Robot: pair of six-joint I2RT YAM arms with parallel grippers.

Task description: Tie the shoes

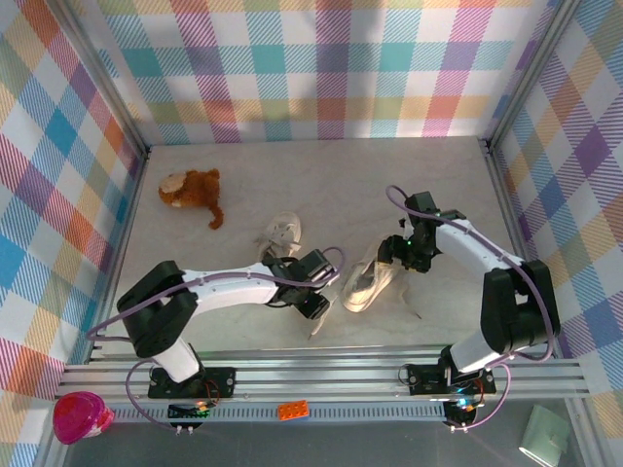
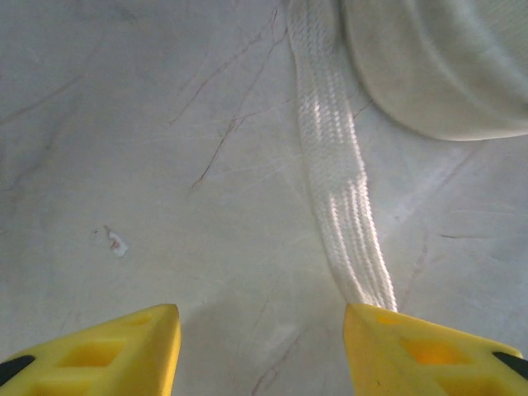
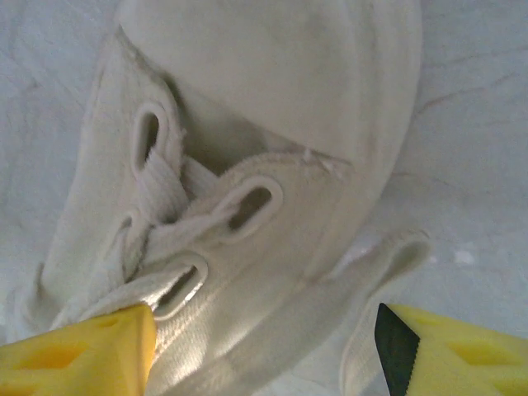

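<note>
Shoe (image 3: 247, 124) between the right jaws (standing apart), lace (image 2: 338, 181) reaching the left jaws, apart too

Right gripper (image 3: 266, 334) hangs over the cream canvas sneaker (image 3: 272, 91), yellow fingers (image 3: 82, 355) spread wide. White flat laces (image 3: 157, 186) cross the left eyelets, and one loose lace end (image 3: 363, 272) lies between the tips.

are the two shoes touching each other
Apart. The top external view shows the far shoe and the near shoe lying separately, with a strip of bare table plainly visible between them.
</note>
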